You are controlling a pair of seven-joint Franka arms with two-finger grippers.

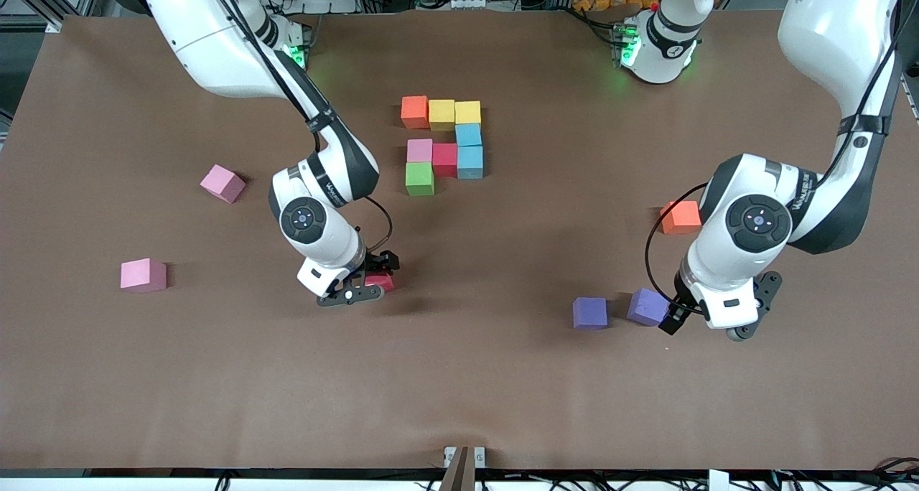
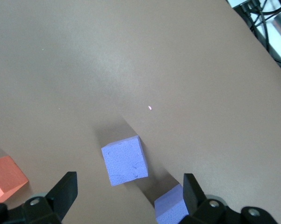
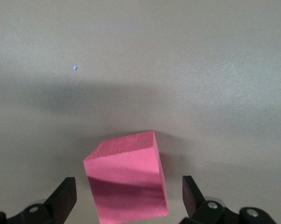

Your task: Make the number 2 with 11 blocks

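Right gripper (image 1: 366, 284) low at table (image 1: 459, 376), fingers spread wide around small matte red cube (image 3: 126, 184), not clamped. Left gripper (image 1: 718, 317) also spread open, empty, high above table near small purple matte cube (image 1: 648, 306); second purple cube (image 1: 590, 313) near it. Partial number 2 (image 1: 445, 144) mid-table: orange, two yellow, two light blue, red, pink, green cubes. Loose orange cube (image 1: 680, 217), two pink cubes (image 1: 222, 183) (image 1: 143, 275) apart.

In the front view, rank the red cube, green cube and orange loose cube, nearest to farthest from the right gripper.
1. Red cube, between the right gripper's open fingers.
2. Green cube, in the partly built digit.
3. Orange loose cube, toward the left arm's end.
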